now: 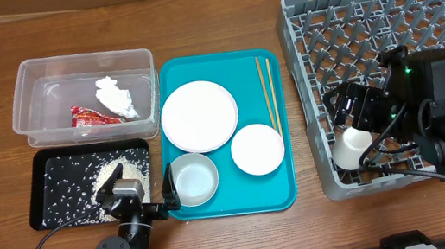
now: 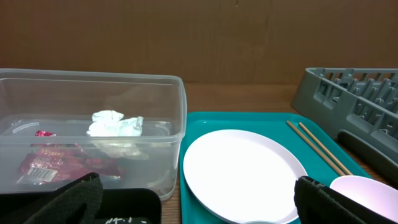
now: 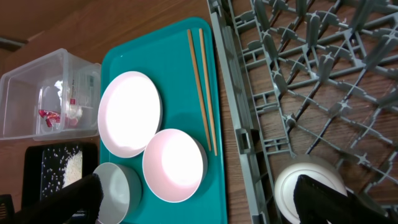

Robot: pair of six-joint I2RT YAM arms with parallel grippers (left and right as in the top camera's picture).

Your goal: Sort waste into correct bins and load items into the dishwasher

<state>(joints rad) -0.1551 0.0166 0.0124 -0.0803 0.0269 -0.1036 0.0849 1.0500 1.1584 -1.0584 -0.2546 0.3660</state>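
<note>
hovering by the half-hidden small white cup, right gripper seemingly apart; left gripper apart

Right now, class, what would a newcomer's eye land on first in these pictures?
The bright teal tray at the table's centre, carrying a white plate and chopsticks. Right of it stands the big grey dish rack; left of it, a clear tub holding a red wrapper and white tissue.

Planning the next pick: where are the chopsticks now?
In the overhead view, the chopsticks lie on the teal tray along its right edge, beside the plate.
</note>
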